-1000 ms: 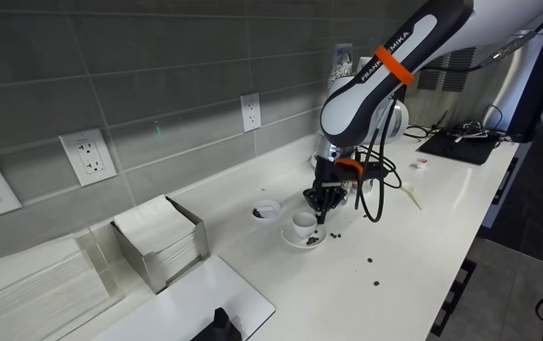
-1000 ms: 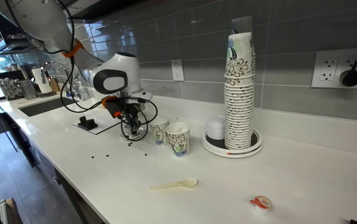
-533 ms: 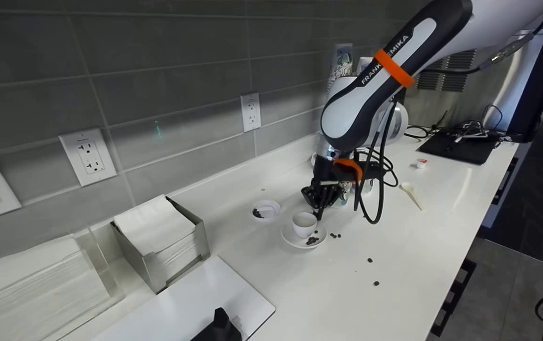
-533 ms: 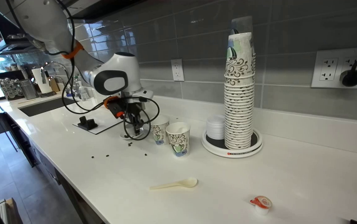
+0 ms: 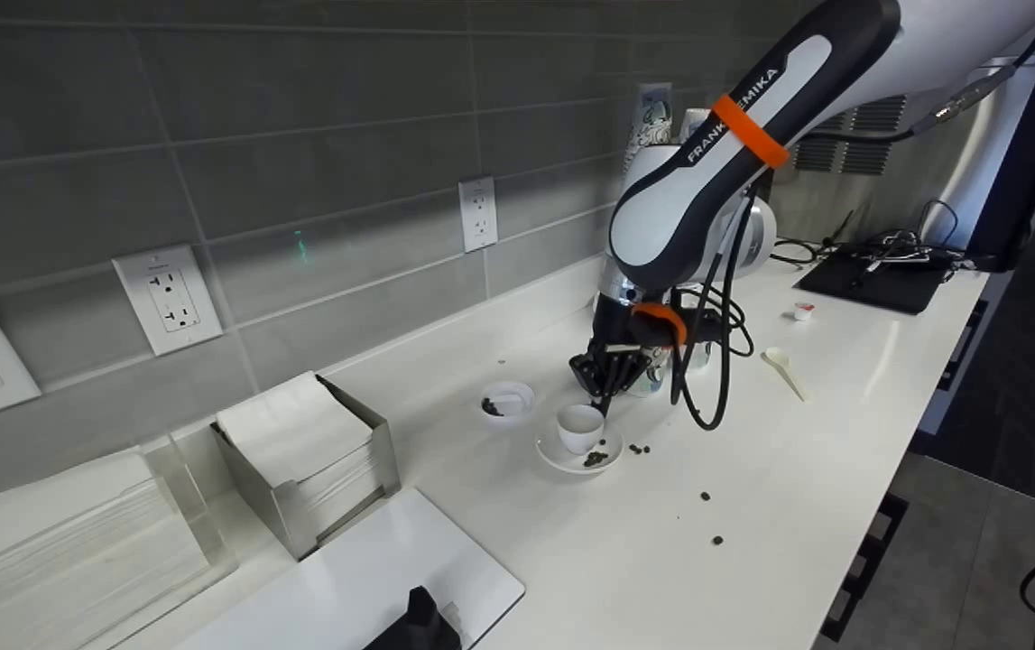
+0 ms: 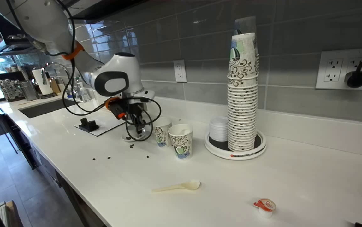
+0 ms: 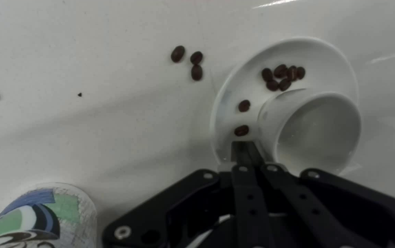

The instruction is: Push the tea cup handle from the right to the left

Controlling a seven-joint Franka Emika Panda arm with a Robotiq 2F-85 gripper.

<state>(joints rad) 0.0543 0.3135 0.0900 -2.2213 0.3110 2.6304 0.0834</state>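
Observation:
The white tea cup [image 5: 579, 435] stands upright on its white saucer [image 5: 557, 459], with several dark beans lying on the saucer. The wrist view shows the cup [image 7: 318, 131] and saucer [image 7: 336, 65] from above. No handle shows; the side of the cup by the fingers is partly covered. My gripper [image 5: 601, 406] is shut, with nothing visible between its fingers. In the wrist view its fingertips [image 7: 247, 146] reach down over the saucer, close beside the cup's wall; I cannot tell whether they touch. In an exterior view the gripper [image 6: 139, 130] and cables cover most of the cup.
Two patterned paper cups [image 6: 181, 142] stand near the gripper; one paper cup [image 7: 49, 217] shows in the wrist view. A small white lid [image 5: 522, 397] with beans lies wall-side of the saucer. Loose beans [image 7: 196, 72], a spoon [image 6: 181, 186] and a napkin holder [image 5: 300, 469] are on the counter.
In an exterior view my gripper has moved slightly left and toward the wall, its fingertips passing farther behind the cup's rim. The fingers stay shut. The cup and saucer show no clear movement.

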